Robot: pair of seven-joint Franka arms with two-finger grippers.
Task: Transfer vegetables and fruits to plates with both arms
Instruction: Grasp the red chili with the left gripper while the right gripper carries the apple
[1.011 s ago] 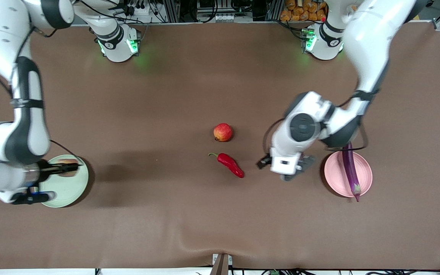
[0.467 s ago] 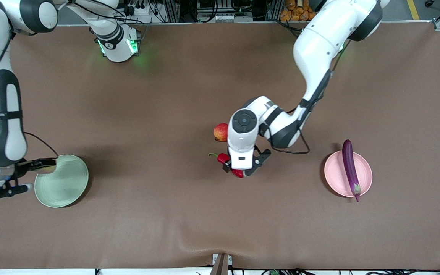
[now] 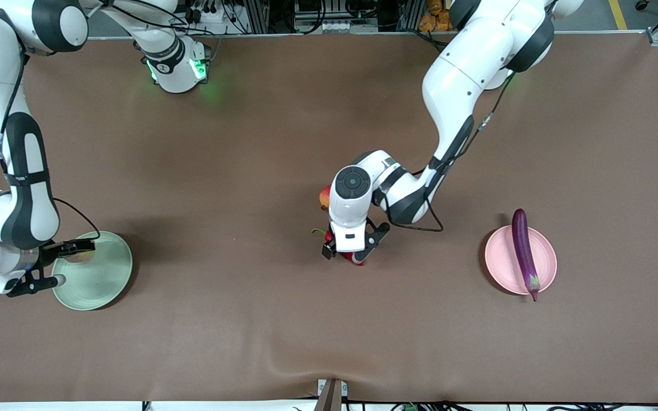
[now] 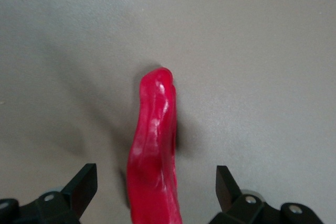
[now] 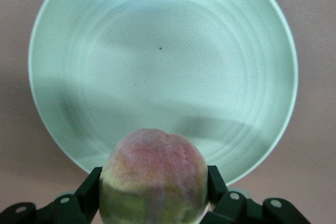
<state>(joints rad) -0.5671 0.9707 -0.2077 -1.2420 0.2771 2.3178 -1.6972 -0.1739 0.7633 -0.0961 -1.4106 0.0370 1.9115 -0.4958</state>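
The left gripper (image 3: 345,255) straddles the chili (image 4: 153,150) at mid-table with fingers spread wide, having slid toward the right arm's end. The right gripper (image 3: 61,264) clamps the round fruit (image 5: 154,178) over the green plate's (image 3: 106,279) nine-o'clock rim.

Table (image 3: 283,319): covered by a brown mat, wrinkled slightly near the front camera's edge.
Rack (image 3: 317,14): seen above the table's top edge, filled with cables and metal frames.
Orange packets (image 3: 440,16): stacked among the rack's clutter, toward the left arm's end.
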